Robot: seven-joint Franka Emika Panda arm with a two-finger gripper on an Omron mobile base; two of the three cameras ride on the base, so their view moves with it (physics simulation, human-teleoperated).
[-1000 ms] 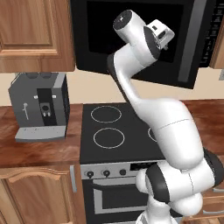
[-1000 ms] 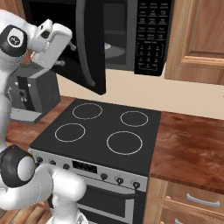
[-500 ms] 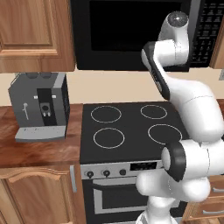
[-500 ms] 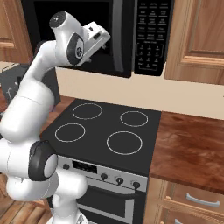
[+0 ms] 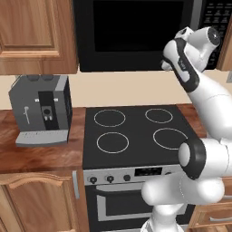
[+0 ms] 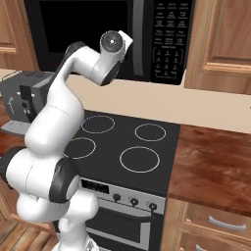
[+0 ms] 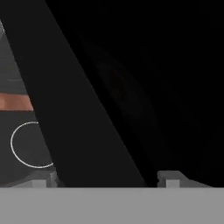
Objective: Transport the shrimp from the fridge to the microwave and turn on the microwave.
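Above black stove (image 5: 136,131), closed microwave (image 5: 136,31)

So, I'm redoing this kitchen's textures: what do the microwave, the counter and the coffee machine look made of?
Microwave: glossy black plastic or glass, judging by its dark window door. Counter: polished reddish-brown wood, with visible grain and a soft sheen. Coffee machine: matte grey metal or plastic with black panels; the render leaves it open.
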